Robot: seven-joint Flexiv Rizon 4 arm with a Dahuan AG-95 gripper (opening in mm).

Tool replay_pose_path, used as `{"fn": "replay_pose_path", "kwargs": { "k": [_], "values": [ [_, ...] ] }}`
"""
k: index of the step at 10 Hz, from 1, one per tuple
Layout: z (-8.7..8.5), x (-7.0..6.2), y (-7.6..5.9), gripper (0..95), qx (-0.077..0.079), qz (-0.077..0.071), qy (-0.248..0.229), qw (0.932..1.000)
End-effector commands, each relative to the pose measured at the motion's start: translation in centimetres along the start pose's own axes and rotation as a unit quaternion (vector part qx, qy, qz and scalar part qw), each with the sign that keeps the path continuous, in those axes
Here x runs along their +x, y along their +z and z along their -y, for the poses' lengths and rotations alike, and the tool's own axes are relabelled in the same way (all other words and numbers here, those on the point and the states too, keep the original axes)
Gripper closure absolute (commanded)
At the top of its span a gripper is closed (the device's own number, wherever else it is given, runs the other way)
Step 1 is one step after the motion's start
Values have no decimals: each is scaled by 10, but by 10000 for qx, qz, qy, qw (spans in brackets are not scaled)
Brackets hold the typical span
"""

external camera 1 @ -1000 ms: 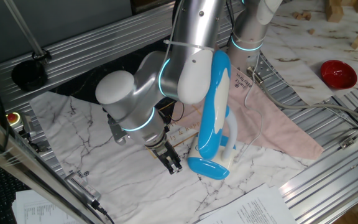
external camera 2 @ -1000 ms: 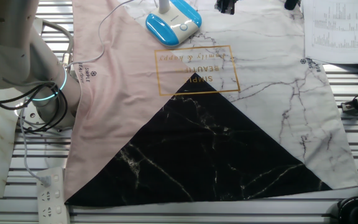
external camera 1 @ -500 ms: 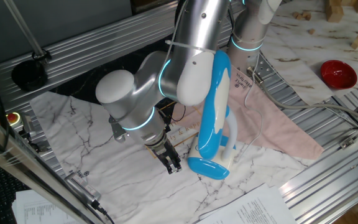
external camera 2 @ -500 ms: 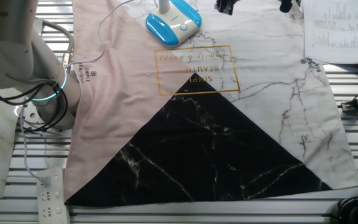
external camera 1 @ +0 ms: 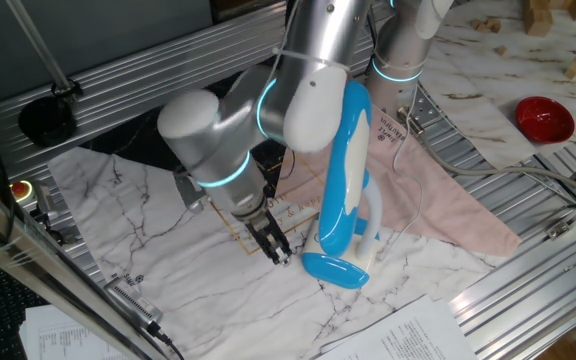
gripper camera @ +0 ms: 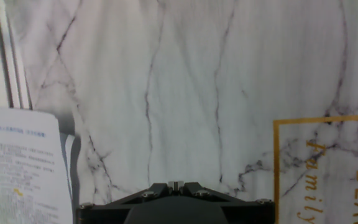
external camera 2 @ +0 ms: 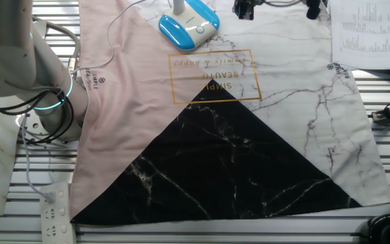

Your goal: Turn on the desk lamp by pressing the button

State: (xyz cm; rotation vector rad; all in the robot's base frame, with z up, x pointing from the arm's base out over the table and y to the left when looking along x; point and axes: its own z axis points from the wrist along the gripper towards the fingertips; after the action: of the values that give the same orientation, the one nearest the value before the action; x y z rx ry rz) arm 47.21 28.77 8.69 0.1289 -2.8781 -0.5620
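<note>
Hovering gripper (external camera 1: 278, 252) beside glossy, probably light desk lamp (external camera 1: 341, 180); press its base button (external camera 2: 198, 28) gently; jaws closed, empty.

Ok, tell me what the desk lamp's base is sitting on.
The desk lamp stands on a marble-print cloth, its blue base near the gold-framed lettering. Metal slats show around the cloth; whatever lies directly under the base is hidden.
</note>
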Motion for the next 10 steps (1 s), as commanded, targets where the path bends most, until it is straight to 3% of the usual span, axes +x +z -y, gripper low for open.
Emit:
{"fn": "replay_pose_path", "kwargs": {
  "k": [1, 5, 10],
  "values": [
    [16, 10, -14, 950, -9, -299, -402, 9987],
    [41, 26, -11, 950, 14, -373, -626, 9973],
    [49, 44, 5, 950, -78, -380, -517, 9979]
  ]
}}
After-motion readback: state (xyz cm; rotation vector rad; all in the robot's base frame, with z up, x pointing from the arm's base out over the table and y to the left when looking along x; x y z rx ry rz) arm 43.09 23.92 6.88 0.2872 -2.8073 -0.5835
